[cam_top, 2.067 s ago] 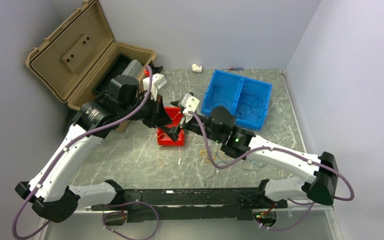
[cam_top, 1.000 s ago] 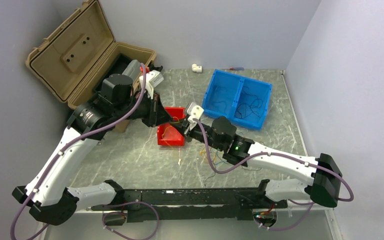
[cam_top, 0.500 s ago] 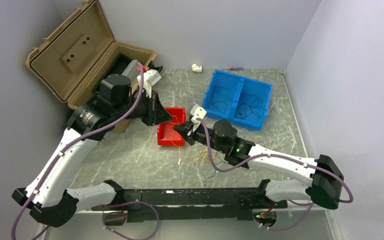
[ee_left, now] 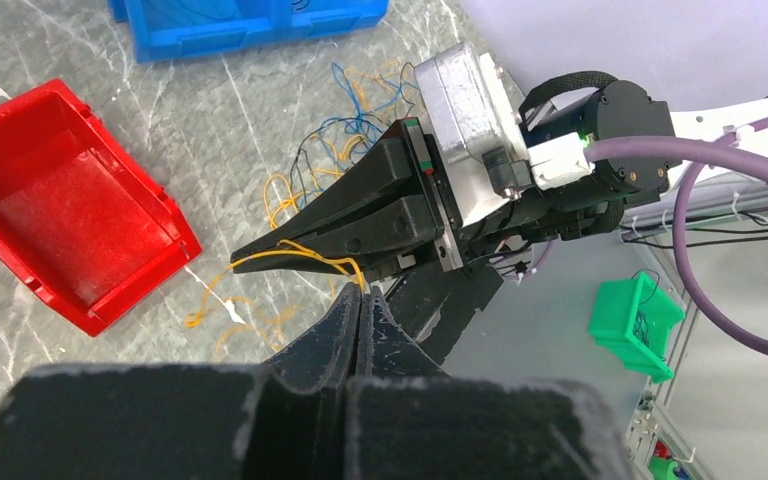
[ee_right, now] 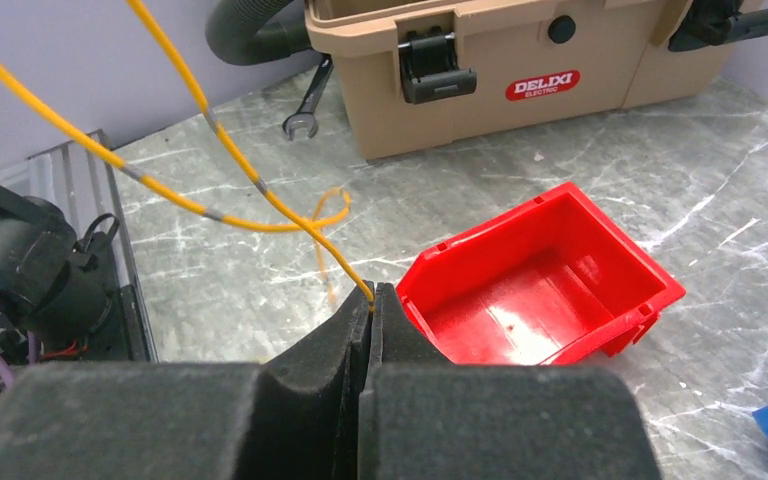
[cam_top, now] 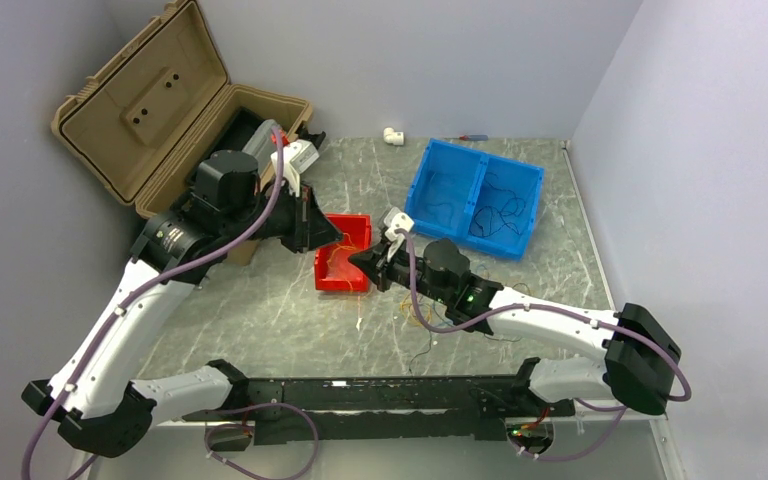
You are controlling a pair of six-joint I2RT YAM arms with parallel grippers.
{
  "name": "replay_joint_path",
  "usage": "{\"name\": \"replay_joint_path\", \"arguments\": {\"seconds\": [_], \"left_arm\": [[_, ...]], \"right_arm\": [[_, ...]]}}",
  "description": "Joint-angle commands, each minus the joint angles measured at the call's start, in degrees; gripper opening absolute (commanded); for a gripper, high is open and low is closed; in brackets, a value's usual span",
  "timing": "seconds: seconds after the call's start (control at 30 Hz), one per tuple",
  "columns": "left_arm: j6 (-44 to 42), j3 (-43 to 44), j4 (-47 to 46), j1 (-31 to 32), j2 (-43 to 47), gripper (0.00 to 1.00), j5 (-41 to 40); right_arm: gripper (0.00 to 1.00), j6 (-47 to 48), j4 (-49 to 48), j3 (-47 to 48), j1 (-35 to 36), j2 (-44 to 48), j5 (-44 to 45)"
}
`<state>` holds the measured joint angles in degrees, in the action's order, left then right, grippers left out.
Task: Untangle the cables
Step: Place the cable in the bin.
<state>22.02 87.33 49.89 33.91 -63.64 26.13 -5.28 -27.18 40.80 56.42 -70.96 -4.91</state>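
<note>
Two black grippers meet nose to nose above the grey marble-patterned table (cam_top: 260, 310), just beside a small red plastic bin (ee_right: 535, 290) that sits empty. The left gripper (ee_left: 360, 300) is clenched on a thin yellow-orange wire (ee_left: 305, 258). The right gripper (ee_right: 370, 297) is pinched tight on the same strand, which loops up and away from it. The rest of the cables, a loose tangle of yellow, blue and dark wires (ee_left: 345, 150), lies on the table under the right arm (cam_top: 550, 320). It is well short of the blue two-compartment plastic bin (cam_top: 415, 200), where a few dark wires (cam_top: 500, 210) rest.

The danger, as it looks from here, is in the pull. With so little wire between the two grips, any parting move would likely draw it taut at once, and a strand this fine could slip out of either grip or snap. The loop hanging off the right gripper could draw down into a knot. Whether the strand's far end is free of the tangle cannot be told; if it is caught, a tug may drag the whole heap along or cinch it tighter. The two grippers are also close enough to clash, and the red bin stands near enough to be knocked.
</note>
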Motion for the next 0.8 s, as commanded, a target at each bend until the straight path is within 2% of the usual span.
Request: {"name": "replay_joint_path", "arguments": {"seconds": [0.0,0.1,0.13,0.2,0.23,0.3,0.37,0.5,0.67,0.77], "left_arm": [[0.7,-0.8,-3.9,-0.8,1.6,0.0,0.4],[0.8,-1.7,-4.6,-1.3,1.7,0.0,0.9],[0.8,-1.8,-4.7,-1.5,1.6,0.0,1.1],[0.8,-2.1,-4.9,-1.7,1.4,0.0,2.0],[0.8,-2.2,-5.0,-1.8,1.3,0.0,2.4],[0.6,-2.2,-4.7,-1.7,0.9,0.0,2.7],[0.5,-2.1,-4.3,-1.7,0.7,0.0,2.6],[0.8,-2.0,-4.5,-1.7,0.8,0.0,3.0],[1.2,-2.6,-5.1,-1.8,0.6,0.0,3.2],[1.3,-3.3,-5.4,-1.8,0.6,0.0,3.0]], "right_arm": [[0.0,-2.6,-4.2,-0.1,-0.7,0.7,-2.0],[0.0,-2.5,-3.3,0.6,-0.8,0.7,-3.2],[0.03,-2.5,-2.9,0.9,-0.8,0.7,-3.3],[0.36,-2.3,-2.4,1.3,-0.9,0.6,-3.4],[0.49,-2.2,-2.5,1.2,-0.9,0.6,-3.5],[0.67,-1.7,-3.1,1.1,-0.9,0.9,-4.0],[0.76,-1.1,-3.5,1.2,-0.9,1.1,-4.3],[0.8,-0.6,-3.2,3.3,-0.9,0.2,-3.3],[0.8,-1.2,-8.4,3.7,-0.9,-0.2,0.8],[0.75,-1.1,-9.8,4.7,-0.9,-0.5,0.8]]}}
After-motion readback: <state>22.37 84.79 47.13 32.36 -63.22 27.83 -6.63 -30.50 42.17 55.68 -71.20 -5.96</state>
